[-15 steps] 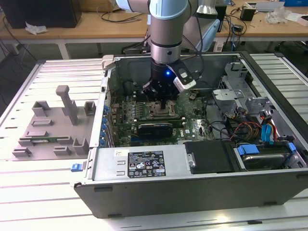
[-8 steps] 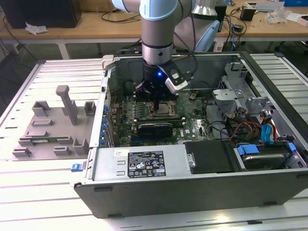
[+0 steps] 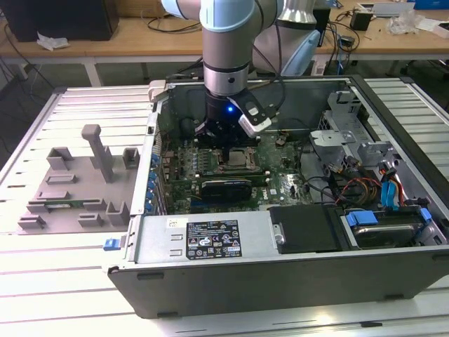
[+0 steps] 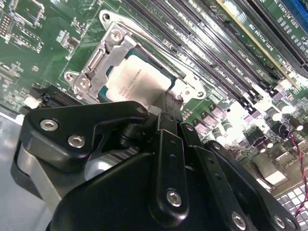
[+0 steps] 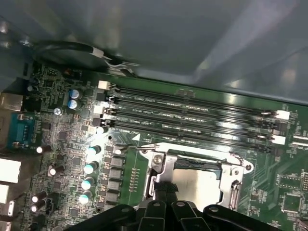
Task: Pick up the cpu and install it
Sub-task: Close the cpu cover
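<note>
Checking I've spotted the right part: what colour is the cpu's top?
Shiny silver-grey; the cpu shows best in the second wrist view.

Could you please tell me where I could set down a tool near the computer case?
The slatted table is bare between the grey fixture tray and its near edge, and beyond the computer case at the exterior view's right. Inside the case it is crowded: the claw hangs over the cpu.

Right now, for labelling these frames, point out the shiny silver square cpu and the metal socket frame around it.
Shiny silver square cpu [image 4: 139, 82]: second wrist view, middle of its metal top.
Metal socket frame [image 5: 231, 178]: first wrist view, its side bar.
</note>
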Robot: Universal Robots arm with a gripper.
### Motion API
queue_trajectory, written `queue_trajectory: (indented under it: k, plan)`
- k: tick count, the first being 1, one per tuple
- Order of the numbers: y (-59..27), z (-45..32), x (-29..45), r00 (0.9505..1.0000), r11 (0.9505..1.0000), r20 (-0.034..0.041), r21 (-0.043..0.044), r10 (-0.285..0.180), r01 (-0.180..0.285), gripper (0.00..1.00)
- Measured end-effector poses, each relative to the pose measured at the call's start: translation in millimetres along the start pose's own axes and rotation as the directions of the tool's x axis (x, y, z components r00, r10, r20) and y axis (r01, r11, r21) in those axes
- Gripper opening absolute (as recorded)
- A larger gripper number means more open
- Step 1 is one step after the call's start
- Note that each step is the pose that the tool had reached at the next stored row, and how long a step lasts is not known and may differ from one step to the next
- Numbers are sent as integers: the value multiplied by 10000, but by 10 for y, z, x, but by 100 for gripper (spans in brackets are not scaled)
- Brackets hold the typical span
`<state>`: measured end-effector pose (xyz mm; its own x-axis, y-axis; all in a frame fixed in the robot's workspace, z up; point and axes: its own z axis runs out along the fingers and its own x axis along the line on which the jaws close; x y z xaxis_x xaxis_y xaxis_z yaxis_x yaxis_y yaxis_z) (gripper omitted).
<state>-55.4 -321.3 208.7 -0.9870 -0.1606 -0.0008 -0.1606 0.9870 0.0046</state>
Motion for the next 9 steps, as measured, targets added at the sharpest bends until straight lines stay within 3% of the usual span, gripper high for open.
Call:
queue_trajectory:
  k: [9]
  plan:
    - [0, 34, 5, 10000, 10000, -4, 3, -52, 52, 11]
